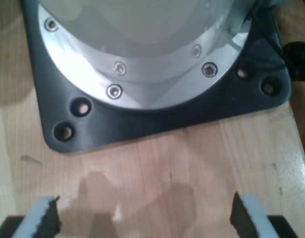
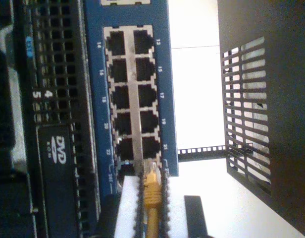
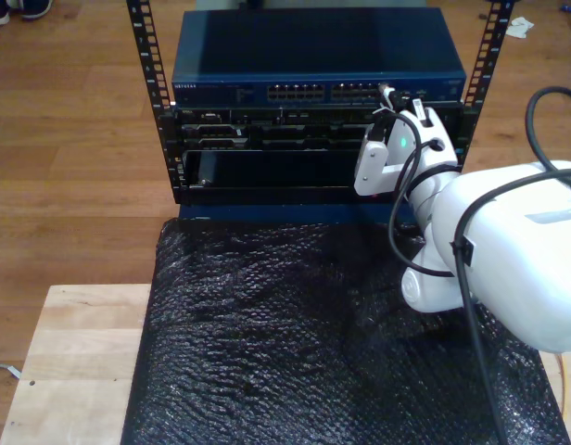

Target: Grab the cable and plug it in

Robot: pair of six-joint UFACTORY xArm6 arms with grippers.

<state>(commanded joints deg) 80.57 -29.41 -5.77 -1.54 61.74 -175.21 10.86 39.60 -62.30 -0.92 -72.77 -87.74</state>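
Pinching the cable (image 2: 151, 198) at blue switch (image 2: 162, 74) ports, second end effector (image 2: 151, 210), first end effector (image 1: 145, 218) agape, empty.

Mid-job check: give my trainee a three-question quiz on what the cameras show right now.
1. True or false: my first gripper is shut on the cable.
2. What does my second gripper hold? A: a screwdriver. B: the yellow cable. C: nothing.
3. Fill in: the cable's plug points at the ports of the ___ switch.

Key: 1 false, it is open over the wooden table. 2 B. 3 blue.
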